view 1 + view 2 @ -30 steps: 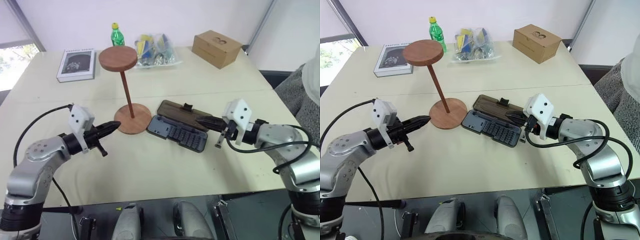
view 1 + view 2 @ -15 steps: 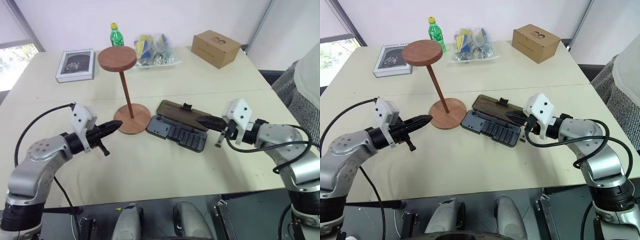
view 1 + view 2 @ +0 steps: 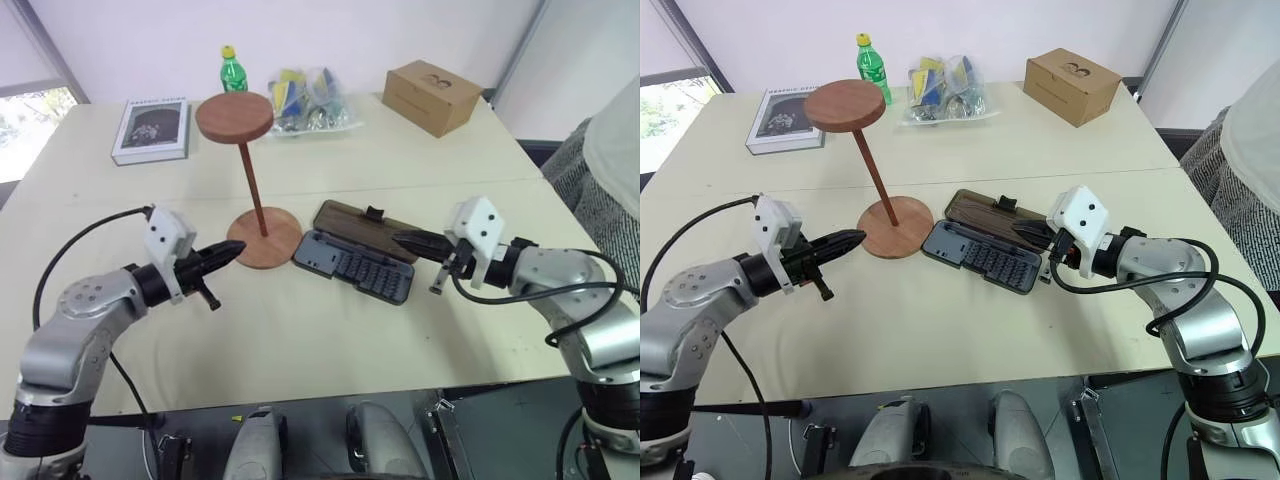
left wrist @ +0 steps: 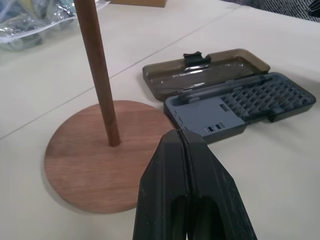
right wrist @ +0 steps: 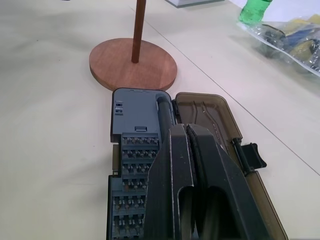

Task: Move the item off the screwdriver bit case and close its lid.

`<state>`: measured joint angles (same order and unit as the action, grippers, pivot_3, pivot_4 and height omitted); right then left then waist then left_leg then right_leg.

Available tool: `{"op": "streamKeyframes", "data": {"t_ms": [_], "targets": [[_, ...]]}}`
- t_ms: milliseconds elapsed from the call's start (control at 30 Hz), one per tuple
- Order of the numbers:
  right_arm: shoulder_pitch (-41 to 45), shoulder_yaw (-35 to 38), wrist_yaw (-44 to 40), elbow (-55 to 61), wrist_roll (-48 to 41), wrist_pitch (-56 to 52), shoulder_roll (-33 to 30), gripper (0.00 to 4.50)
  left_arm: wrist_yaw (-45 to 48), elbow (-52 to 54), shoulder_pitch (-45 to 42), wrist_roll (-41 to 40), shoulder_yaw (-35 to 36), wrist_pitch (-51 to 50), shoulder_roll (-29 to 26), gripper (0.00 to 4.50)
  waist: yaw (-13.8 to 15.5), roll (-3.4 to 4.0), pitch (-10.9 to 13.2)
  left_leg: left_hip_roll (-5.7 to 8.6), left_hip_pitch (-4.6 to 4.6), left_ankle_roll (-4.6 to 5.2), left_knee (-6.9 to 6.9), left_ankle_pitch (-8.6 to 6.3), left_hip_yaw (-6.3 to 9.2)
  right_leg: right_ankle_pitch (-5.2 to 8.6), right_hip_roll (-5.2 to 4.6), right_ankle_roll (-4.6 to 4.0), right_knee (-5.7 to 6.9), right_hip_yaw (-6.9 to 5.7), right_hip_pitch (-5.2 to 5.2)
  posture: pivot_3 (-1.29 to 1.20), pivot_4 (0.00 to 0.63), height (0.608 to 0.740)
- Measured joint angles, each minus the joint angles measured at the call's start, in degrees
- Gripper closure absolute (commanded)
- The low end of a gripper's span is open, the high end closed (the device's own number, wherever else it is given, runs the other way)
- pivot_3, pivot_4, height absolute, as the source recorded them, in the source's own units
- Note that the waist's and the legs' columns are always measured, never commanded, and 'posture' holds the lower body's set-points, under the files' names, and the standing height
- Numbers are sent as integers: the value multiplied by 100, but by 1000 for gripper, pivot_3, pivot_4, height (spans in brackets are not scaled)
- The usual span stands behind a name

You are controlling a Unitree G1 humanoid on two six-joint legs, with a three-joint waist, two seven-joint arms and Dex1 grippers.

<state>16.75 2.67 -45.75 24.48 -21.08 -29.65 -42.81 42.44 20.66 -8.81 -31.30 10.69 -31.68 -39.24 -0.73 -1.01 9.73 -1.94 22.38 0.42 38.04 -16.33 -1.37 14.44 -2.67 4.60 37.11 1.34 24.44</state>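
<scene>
Little moved since earlier frame: left arm shifted slightly, right arm static, stand and case unchanged. Left gripper (image 3: 228, 252) pinched together, empty, at 9 o'clock of wooden stand (image 3: 263, 236), whose round base sits beside screwdriver bit case (image 3: 355, 266), not on it. Right gripper (image 3: 405, 241) also pinched together, empty, at case's 3 o'clock. Lid (image 3: 367, 222) flat open, smooth brown plastic, black clasp; closing remains
</scene>
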Motion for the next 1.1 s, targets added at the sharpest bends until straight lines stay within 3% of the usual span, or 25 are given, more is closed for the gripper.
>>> {"op": "streamKeyframes", "data": {"t_ms": [100, 300, 600, 833, 1100], "targets": [[0, 0, 2, 4, 0, 0, 0, 4500, -32, -107, -50, 64, -35, 23, 103, 3268, 4, 0, 0, 0, 0, 0, 0, 0, 0, 0, 0, 0, 0, 0, 0, 0, 150, 740], [0, 0, 22, 14, 1, -2, 0, 4500, -46, -288, -344, 86, -64, 35, 213, 124, 2, -1, 0, 0, 0, 0, 0, 0, -1, -1, 0, 1, 0, 0, 0, 0, 150, 740], [2, -26, 89, 39, 14, -8, 2, 4500, -284, -765, -862, 401, -274, 422, 727, 51, 8, -1, 0, 1, 1, 0, 1, 0, 0, -2, 0, 3, 1, 0, 0, 0, 150, 740], [19, -115, 254, 143, 81, -6, 44, 4500, -815, -2271, -1869, 1302, -665, 1263, 1266, 51, 17, -3, 1, 4, 3, 0, 4, 0, 1, -2, 1, 4, 0, -3, -1, 0, 150, 740], [-119, -104, 454, 373, 146, -15, 65, 4500, -790, -3722, -2586, 1909, -973, 2251, 1577, 51, 10, -3, 1, 5, 3, 0, 4, 0, 1, -3, 1, 5, 0, -2, 0, 0, 150, 740]]}}
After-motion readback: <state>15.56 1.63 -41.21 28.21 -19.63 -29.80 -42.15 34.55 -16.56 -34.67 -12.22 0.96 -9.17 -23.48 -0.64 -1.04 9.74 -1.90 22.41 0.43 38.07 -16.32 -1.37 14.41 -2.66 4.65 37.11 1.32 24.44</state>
